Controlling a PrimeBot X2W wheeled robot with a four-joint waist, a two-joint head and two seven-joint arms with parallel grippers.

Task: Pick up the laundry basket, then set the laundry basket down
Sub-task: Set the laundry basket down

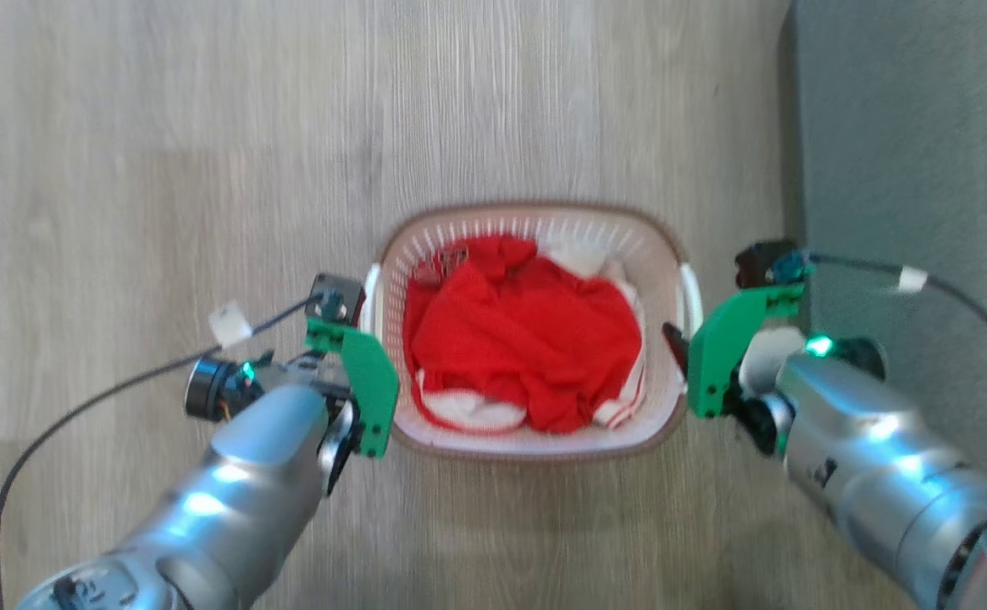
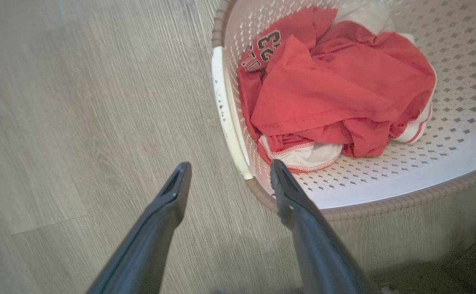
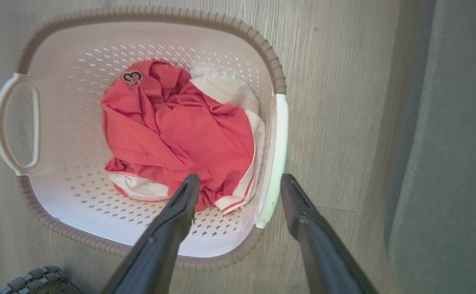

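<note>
The laundry basket [image 1: 532, 206] stands on the wood-look floor [image 1: 163, 169], between the 2 arms and just beside the edge of a grey upholstered piece of furniture on the robot's right. A heap of red and white clothes [image 1: 527, 339] lies low inside it, well under the brown rim.

The left end effector [image 2: 229, 166] has its fingers spread apart. One finger is over the floor outside the basket, the other over the basket's inner edge, and the near end of the left handle [image 2: 225, 110] lies between them. The right end effector [image 3: 240, 177] is also spread, with one finger above the clothes and one outside, astride the right handle [image 3: 278, 155]. Neither is clamped on anything. Whether any finger touches the plastic cannot be told.

The basket looks light. It is thin perforated plastic with only a few garments in it, so weight should not be the difficulty. The walls will probably flex if squeezed, while the rim and the 2 white handles look like the stiffest parts. Each handle is the sensible place to take hold, near its middle, with 1 finger inside and 1 outside. The plastic looks smooth, so a handle could slide or turn in a loose grip. Raising both sides evenly should keep the basket level. The clothes are soft and sit deep, so they are unlikely to spill.
</note>
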